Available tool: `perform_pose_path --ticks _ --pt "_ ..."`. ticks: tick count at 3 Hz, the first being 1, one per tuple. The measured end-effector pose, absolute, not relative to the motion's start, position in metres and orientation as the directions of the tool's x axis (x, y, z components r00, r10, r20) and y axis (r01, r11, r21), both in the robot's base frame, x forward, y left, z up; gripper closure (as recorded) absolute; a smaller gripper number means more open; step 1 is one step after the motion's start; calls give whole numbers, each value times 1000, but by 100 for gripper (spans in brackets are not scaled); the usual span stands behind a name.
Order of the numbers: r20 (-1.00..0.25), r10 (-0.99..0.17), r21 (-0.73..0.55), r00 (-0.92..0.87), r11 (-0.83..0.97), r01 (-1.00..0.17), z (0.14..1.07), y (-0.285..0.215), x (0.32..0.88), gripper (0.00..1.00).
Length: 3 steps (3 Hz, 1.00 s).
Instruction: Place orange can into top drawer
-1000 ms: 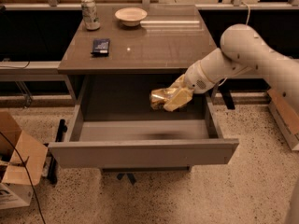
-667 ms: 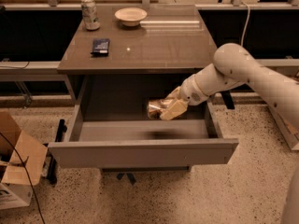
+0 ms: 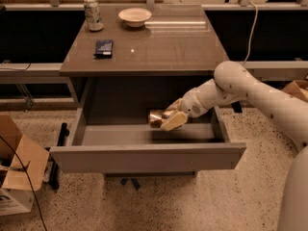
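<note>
The gripper (image 3: 168,120) hangs over the open top drawer (image 3: 144,158), right of centre. Jaws release the orange can (image 3: 155,118).

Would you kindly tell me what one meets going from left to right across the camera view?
Cardboard box → silver-green can → bowl → orange can, being released by the gripper over the open top drawer → robot arm's white elbow.
</note>
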State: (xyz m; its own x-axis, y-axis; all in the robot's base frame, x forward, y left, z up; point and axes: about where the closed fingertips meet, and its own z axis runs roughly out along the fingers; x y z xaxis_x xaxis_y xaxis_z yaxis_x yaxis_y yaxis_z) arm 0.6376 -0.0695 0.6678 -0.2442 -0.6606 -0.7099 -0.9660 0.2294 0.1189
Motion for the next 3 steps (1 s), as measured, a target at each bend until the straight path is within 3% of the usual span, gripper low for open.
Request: perform_pose_path --ticks 1,2,3 --pt "-709 -661 122 -244 227 -966 667 -68 637 15" --pt "-709 -662 124 -244 223 -967 665 -66 636 0" --pt "-709 -662 124 -244 223 -967 665 -66 636 0"
